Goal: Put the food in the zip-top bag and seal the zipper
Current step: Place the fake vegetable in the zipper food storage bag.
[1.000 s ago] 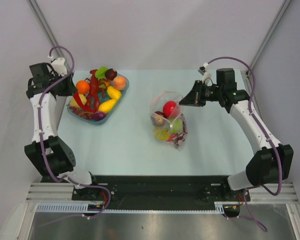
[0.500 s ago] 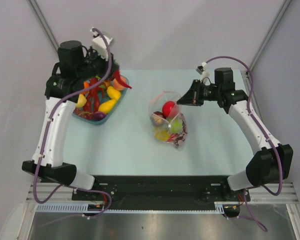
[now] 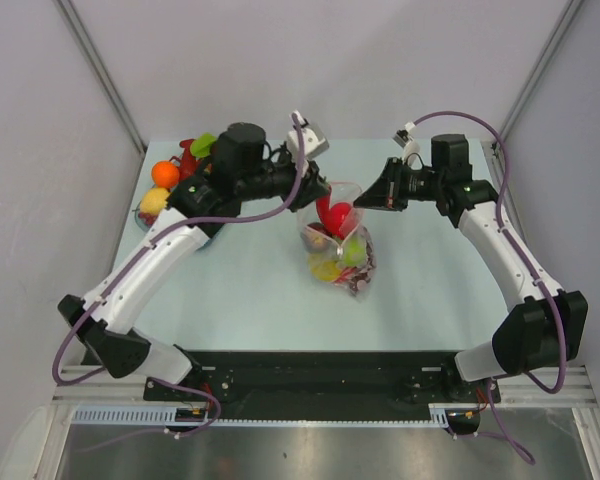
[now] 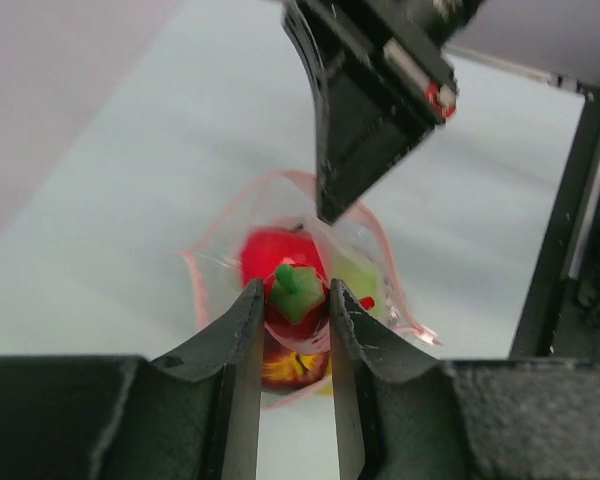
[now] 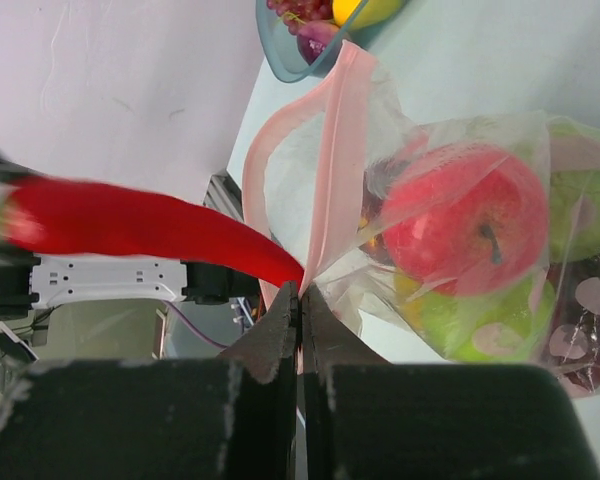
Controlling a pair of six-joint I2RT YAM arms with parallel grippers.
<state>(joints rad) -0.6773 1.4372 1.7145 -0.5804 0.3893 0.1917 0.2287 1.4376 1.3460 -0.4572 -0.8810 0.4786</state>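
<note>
The clear zip-top bag (image 3: 346,262) lies mid-table with a red apple (image 5: 460,225), green and yellow pieces and grapes inside. My right gripper (image 3: 364,204) is shut on the bag's pink zipper strip (image 5: 330,150) and holds the mouth up and open; its jaws (image 5: 300,290) pinch the strip. My left gripper (image 3: 323,203) is shut on a red chili pepper (image 5: 130,230) and holds it by the green stem end (image 4: 297,288) right over the open mouth (image 4: 195,272). The chili tip points down at the mouth beside the right gripper's fingers (image 4: 365,120).
The blue-rimmed dish (image 5: 290,45) stands at the far left, mostly hidden by my left arm in the top view; an orange (image 3: 164,174), a yellow piece (image 3: 155,201) and a green piece (image 3: 202,143) show in it. Metal frame posts stand at both back corners.
My left arm has swung right from the fruit dish to above the bag, carrying the red chili. My right gripper has kept its hold on the bag's rim.
</note>
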